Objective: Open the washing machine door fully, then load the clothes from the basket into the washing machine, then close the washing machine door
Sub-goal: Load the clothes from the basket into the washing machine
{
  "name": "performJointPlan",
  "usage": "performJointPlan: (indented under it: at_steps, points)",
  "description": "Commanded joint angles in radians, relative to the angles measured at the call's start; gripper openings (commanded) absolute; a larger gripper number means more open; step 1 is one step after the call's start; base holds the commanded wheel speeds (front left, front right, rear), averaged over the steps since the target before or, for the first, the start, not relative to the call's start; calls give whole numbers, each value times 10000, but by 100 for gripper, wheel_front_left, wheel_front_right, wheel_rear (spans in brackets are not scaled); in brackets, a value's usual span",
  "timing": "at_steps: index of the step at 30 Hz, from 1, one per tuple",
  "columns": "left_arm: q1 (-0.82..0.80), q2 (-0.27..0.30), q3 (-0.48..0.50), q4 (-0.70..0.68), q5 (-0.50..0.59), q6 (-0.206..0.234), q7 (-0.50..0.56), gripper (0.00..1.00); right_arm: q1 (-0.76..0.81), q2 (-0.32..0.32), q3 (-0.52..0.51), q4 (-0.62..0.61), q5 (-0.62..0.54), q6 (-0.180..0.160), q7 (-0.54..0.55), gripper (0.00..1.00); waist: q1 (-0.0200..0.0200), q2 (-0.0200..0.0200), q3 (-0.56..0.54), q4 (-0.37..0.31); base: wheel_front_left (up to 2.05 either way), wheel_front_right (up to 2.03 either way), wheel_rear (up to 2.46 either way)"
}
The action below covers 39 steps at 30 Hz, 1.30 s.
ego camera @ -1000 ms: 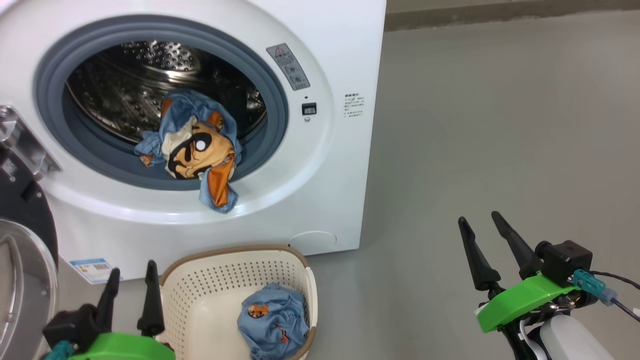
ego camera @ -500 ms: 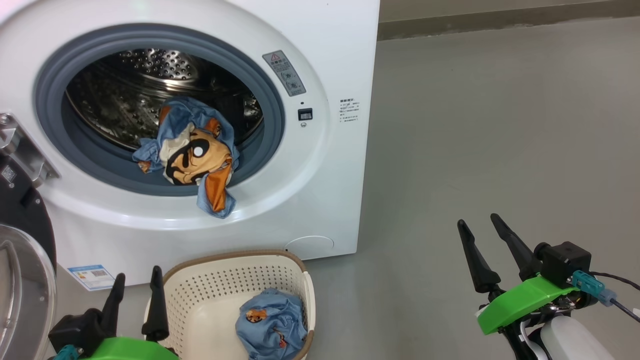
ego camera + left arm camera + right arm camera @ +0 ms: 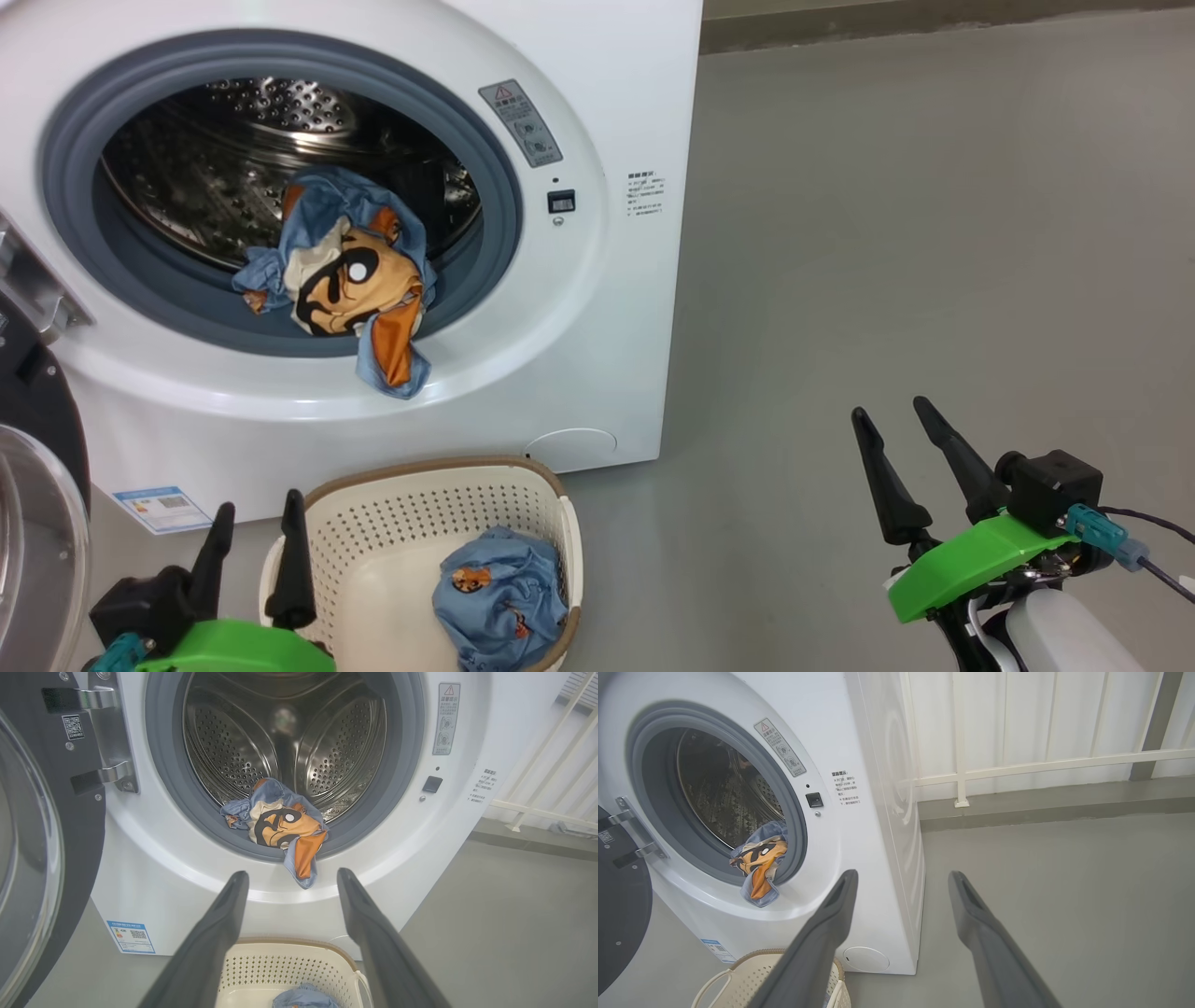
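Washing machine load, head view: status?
Left gripper and right gripper: jaws open, empty. Door open; printed garment at drum mouth, tail over the seal. Blue garment left in basket. Tail may foul the door.

Each arm ends in two long matt-black fingers that taper to blunt tips, and the left gripper [image 3: 259, 504] and the right gripper [image 3: 890, 409] look alike. Seen close, the fingers [image 3: 210, 952] are dark grey and smooth, with a shallow groove along the inner face. Behind the right gripper sits a bright green bracket [image 3: 971, 560], wedge-shaped and glossy, carrying a boxy black camera housing [image 3: 1055, 485]. A teal connector [image 3: 1090, 525] with a paler blue end meets a thin dark cable [image 3: 1153, 519]. Under the bracket shows a rounded white forearm [image 3: 1064, 635]. The left wrist has a matching green piece [image 3: 233, 651], black block [image 3: 140, 607] and teal plug [image 3: 117, 653].
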<state>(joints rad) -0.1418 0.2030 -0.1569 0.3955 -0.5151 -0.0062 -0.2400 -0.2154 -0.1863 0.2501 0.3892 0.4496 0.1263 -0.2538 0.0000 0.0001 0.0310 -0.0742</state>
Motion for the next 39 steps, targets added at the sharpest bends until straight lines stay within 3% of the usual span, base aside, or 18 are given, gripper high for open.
performJointPlan:
  at_steps: [1,19,39]
  points:
    - [-510,273,302,-291,-65,97,39,100,-102,-21,98,-248,141,44,-80,100,0,-1,44,-38,0,0,0]
    - [-2561,528,10,909,-119,-254,607,100,-544,60,132,-431,47,44,-80,100,0,-1,1031,-576,0,0,0]
    - [-7363,1120,169,4801,-421,-798,942,100,-1272,498,-116,-963,-432,44,-80,100,0,-1,3797,-1508,0,0,0]
